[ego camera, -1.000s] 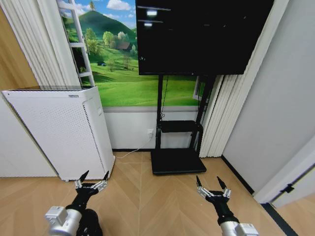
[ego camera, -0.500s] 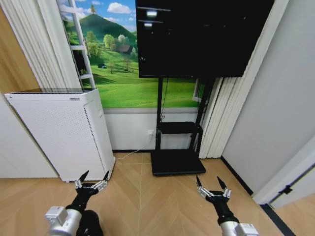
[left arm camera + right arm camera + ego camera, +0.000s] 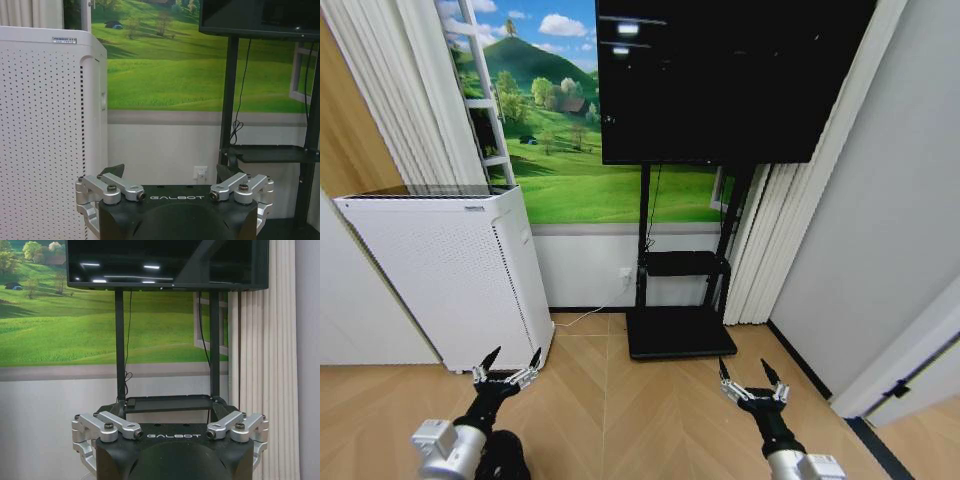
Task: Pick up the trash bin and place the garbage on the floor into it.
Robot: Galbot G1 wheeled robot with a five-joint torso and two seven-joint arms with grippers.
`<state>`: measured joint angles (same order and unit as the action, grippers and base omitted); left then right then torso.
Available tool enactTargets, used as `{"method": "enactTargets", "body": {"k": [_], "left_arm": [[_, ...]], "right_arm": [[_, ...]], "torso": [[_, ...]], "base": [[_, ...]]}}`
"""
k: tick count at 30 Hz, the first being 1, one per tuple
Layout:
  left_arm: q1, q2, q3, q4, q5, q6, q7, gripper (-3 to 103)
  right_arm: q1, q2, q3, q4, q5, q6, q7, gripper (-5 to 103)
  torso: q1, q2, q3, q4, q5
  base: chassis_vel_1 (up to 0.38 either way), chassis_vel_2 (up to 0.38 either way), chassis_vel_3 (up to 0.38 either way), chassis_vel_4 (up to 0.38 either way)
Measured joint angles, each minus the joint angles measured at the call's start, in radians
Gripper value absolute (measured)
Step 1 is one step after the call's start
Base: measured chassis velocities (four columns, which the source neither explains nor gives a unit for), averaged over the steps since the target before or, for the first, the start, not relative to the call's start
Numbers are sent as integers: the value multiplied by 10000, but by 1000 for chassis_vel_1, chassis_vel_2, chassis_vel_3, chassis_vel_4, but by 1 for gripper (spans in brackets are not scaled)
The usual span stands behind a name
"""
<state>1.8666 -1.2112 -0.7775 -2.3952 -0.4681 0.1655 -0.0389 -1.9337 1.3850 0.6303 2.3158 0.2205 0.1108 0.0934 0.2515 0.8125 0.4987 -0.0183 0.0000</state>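
Herringbone wood floor (image 3: 620, 400); green meadow mural (image 3: 570, 150) on wall; black screen (image 3: 720, 75) on stand (image 3: 680, 300); white perforated air purifier (image 3: 445, 275) left; pleated curtains (image 3: 770, 250) right

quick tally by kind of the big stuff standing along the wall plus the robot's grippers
white perforated air purifier: 1
black tv screen on a wheeled stand: 1
grippers, left gripper and right gripper, both open and empty, held low over the wood floor: 2
total: 4
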Motion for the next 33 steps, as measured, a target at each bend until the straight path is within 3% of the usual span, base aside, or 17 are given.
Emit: {"method": "enactTargets", "body": {"k": [6, 17, 33], "left_arm": [[-1, 1, 0, 0, 0, 0, 0, 100], [-2, 0, 0, 0, 0, 0, 0, 100], [-1, 0, -1, 1, -1, -1, 0, 100]], "right_arm": [[0, 0, 0, 0, 0, 0, 0, 100], [1, 0, 0, 0, 0, 0, 0, 100], [1, 0, 0, -1, 0, 0, 0, 100]], "torso": [[86, 183, 100, 0, 0], [87, 167, 90, 0, 0], [58, 110, 56, -1, 2]], "base": [[0, 0, 0, 0], [32, -24, -31, 34], [213, -221, -223, 226]]}}
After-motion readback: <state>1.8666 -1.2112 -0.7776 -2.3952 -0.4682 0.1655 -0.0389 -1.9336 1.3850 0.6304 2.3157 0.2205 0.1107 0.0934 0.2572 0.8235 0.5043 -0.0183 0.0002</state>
